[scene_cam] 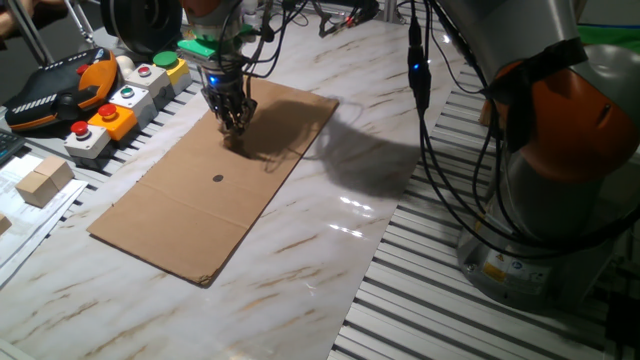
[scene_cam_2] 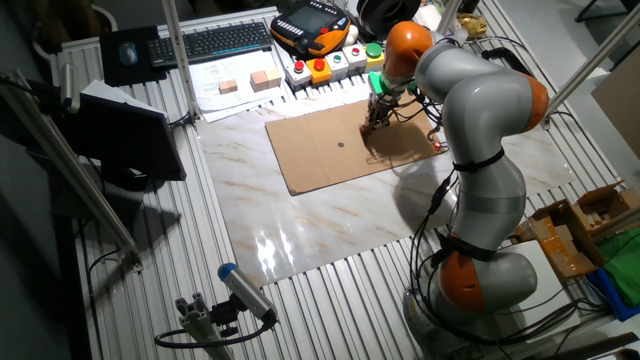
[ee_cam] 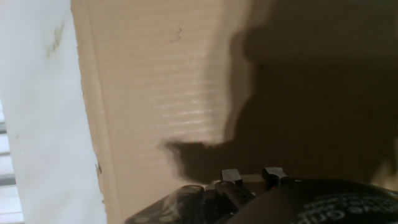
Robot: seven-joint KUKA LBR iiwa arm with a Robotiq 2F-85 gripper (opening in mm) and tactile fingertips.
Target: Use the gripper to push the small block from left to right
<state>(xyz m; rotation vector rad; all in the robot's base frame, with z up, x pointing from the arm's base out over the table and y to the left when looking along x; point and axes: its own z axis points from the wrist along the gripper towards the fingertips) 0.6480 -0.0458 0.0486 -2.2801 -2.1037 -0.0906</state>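
Fingers of the gripper [scene_cam: 236,122] hang together, tips close, just above or on the far end of a flat cardboard sheet [scene_cam: 190,215] on the marble table [scene_cam: 330,250]; whether they pinch anything I cannot tell. No small block shows on the sheet, only a dark dot [scene_cam: 218,179].

I work in a robotics lab: my marble-patterned tabletop [scene_cam_2: 300,215] sits on slatted aluminium framing, with emergency-stop button boxes [scene_cam: 95,130], a teach pendant [scene_cam: 55,90], keyboard [scene_cam_2: 225,40] and trailing cables [scene_cam: 430,140].
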